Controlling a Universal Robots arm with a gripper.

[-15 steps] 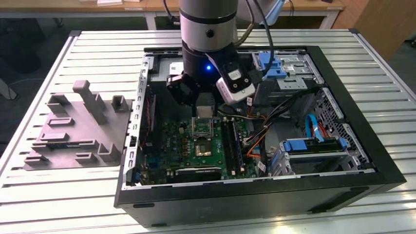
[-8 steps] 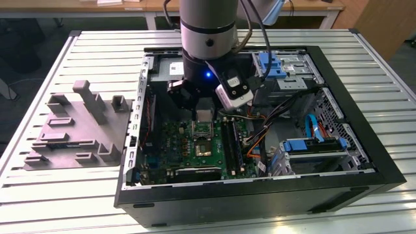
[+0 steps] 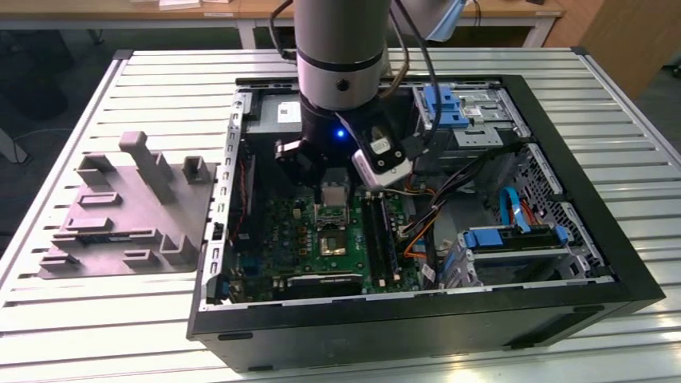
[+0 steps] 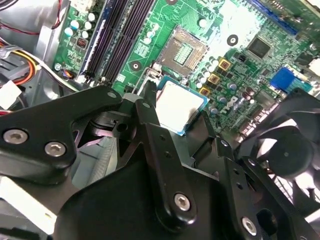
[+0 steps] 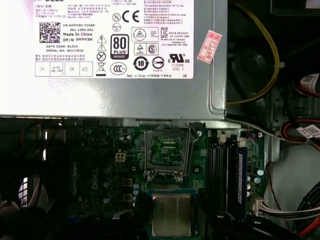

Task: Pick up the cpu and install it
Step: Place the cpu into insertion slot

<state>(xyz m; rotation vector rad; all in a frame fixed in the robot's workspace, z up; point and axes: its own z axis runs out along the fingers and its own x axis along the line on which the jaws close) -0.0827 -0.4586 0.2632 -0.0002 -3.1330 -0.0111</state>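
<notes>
Grey moulded fixture point(image 3: 117, 211) sits on the worktop point(image 3: 127, 319) at the exterior view's left. Further right, inside the open case point(image 3: 426, 327), your fingers point(image 4: 150, 117) grip the cpu point(image 4: 180, 106) above the motherboard point(image 4: 225, 60) — just beside the empty socket point(image 5: 165, 150), not in it. Pick-up judged complete; seating outstanding.

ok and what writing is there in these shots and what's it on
White label on the power supply: rows of print, certification marks and a square code; left unquoted here.
Red sticker beside it: characters too small to read.
Motherboard: white Dell logo in both wrist views; most other markings too small to read.
cpu top: no readable print.
Exterior view: nothing readable.
</notes>
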